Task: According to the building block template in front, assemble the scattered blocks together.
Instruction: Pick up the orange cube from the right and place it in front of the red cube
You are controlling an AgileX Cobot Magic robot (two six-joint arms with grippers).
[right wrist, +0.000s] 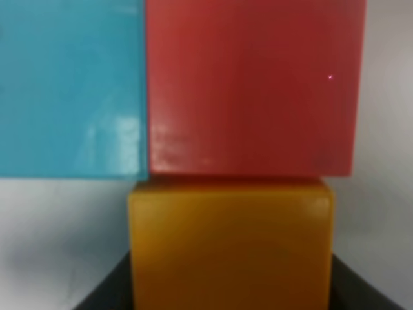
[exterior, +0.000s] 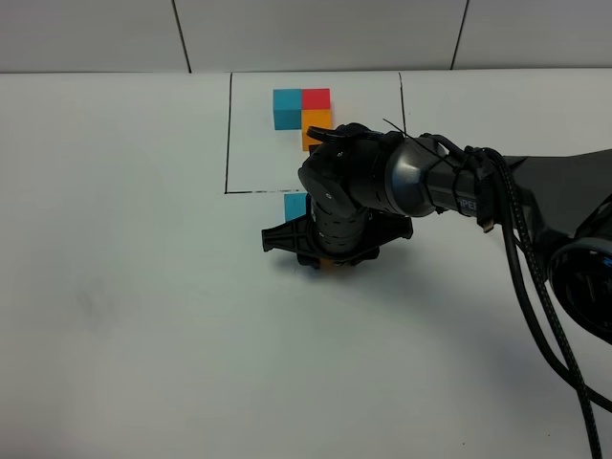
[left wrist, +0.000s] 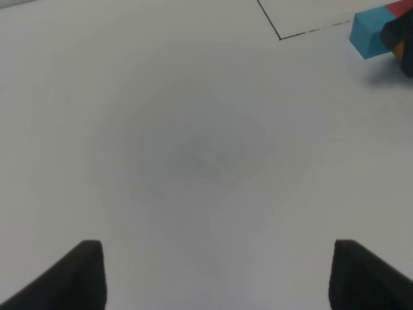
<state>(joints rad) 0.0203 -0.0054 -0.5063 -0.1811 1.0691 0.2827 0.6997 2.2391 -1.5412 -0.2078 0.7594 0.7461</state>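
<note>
- The three loose glossy cubes sit just below the drawn black rectangle, at the centre of the high view, mostly hidden under the right arm: only the teal-blue cube (exterior: 295, 206) and a sliver of the orange cube (exterior: 330, 265) show there.
- The right wrist view fills with them: teal-blue cube (right wrist: 71, 87) and red cube (right wrist: 251, 84) side by side and touching, the orange cube (right wrist: 232, 245) pressed against the red one, an L like the template.
- The template of three joined cubes, teal-blue, red and orange (exterior: 302, 115), lies inside the black outline in the upper middle of the high view.
- The right claw (exterior: 330, 251) is clenched; dark fingers flank the orange cube, so it appears to be grasping it, though contact is blurred.
- To finish well, I judge the orange cube should sit flush and square under the red one before release; lifting straight away would avoid dragging the neighbours.
- The left claw (left wrist: 216, 274) stands released over bare white counter (left wrist: 193, 161), holding nothing.
- No containers appear; the drawn rectangle (exterior: 228, 134) holds only the template.
</note>
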